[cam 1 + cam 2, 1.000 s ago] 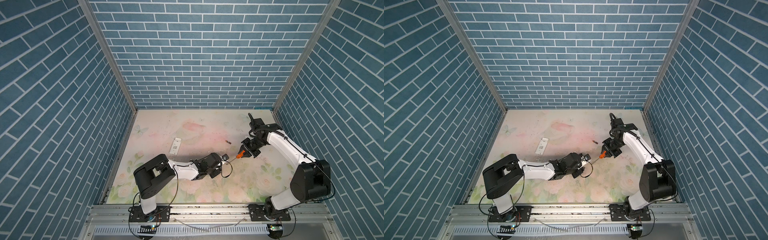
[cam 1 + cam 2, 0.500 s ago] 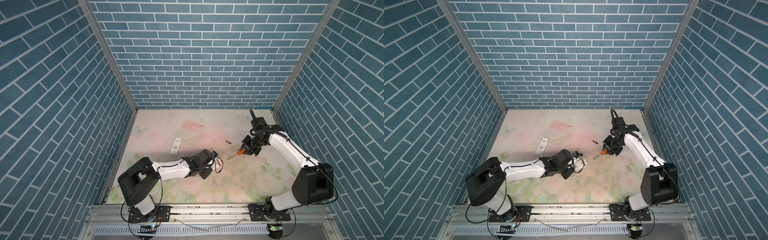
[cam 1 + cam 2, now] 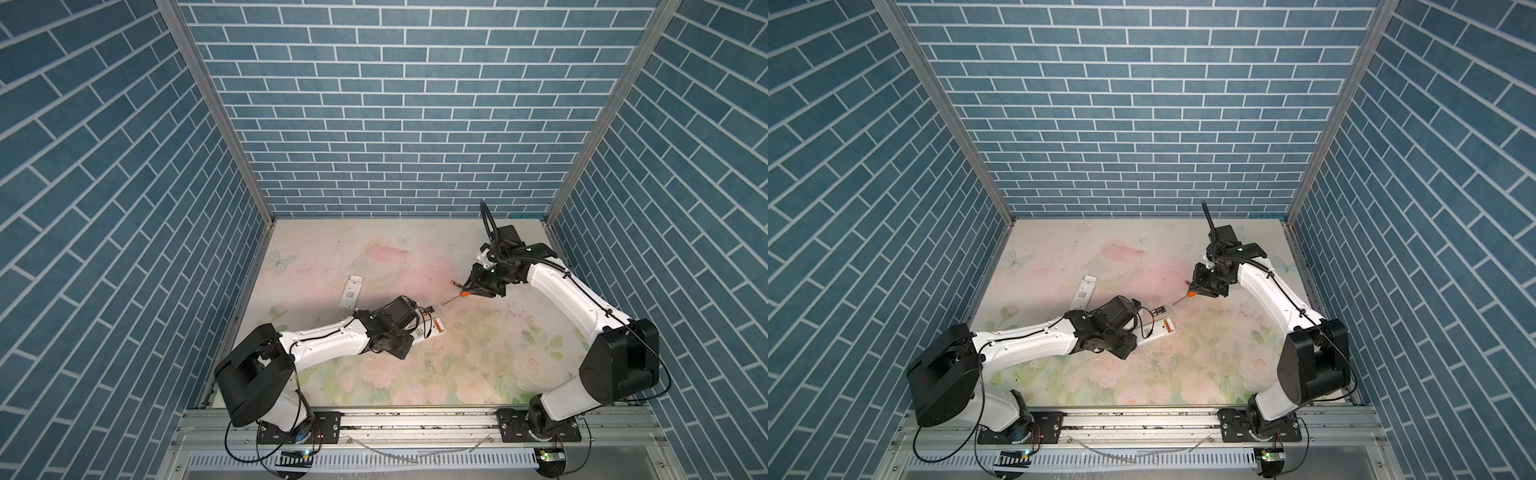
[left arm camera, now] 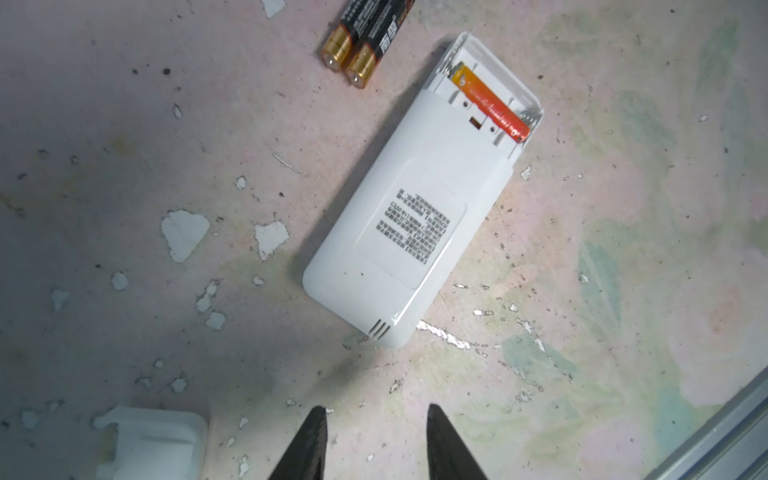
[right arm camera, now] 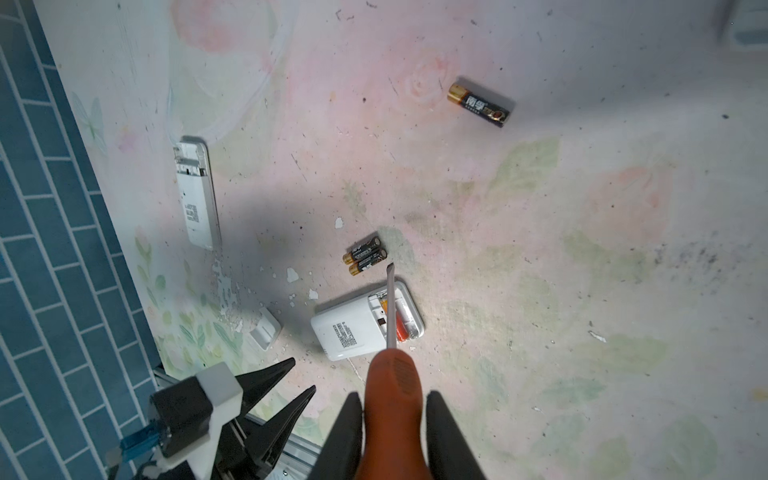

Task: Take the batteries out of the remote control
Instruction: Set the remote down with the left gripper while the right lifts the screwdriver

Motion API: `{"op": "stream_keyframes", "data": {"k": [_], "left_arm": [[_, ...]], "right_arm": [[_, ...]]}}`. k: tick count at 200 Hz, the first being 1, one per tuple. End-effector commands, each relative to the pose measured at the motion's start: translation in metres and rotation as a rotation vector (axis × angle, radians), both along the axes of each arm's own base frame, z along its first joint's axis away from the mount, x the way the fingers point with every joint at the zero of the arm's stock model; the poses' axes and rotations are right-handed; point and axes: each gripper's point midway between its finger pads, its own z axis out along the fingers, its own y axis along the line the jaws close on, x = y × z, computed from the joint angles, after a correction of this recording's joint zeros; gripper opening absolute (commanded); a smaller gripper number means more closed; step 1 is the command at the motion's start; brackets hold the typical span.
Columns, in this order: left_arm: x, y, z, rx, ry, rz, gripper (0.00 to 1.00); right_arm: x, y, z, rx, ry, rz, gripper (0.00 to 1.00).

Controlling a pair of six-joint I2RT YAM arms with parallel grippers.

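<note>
Batteries (image 4: pixel 359 50) lay just beyond the remote (image 4: pixel 411 232), one orange cell (image 4: pixel 490 104) still inside. Left hand (image 4: pixel 375 411) hovered low, part-open, empty. Right hand (image 5: pixel 392 397) clamped the screwdriver (image 5: pixel 395 419).

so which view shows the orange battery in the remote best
The left wrist view: the orange battery lies unobstructed in the open compartment of the remote. In the right wrist view the screwdriver shaft crosses it. In both top views it is only a small orange streak.

Orange-handled screwdriver (image 5: pixel 392 399), floral tabletop (image 3: pixel 478 357)
</note>
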Motion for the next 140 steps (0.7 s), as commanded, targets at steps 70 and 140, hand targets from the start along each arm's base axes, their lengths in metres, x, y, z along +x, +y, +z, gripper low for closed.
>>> {"op": "stream_keyframes", "data": {"k": [70, 140], "left_arm": [[-0.019, 0.004, -0.006, -0.071, 0.086, 0.055, 0.41], [-0.03, 0.008, -0.01, -0.09, 0.108, 0.075, 0.42]], "right_arm": [[0.007, 0.013, -0.021, -0.031, -0.014, 0.104, 0.0], [-0.008, 0.023, -0.041, -0.054, 0.034, 0.154, 0.0]]}}
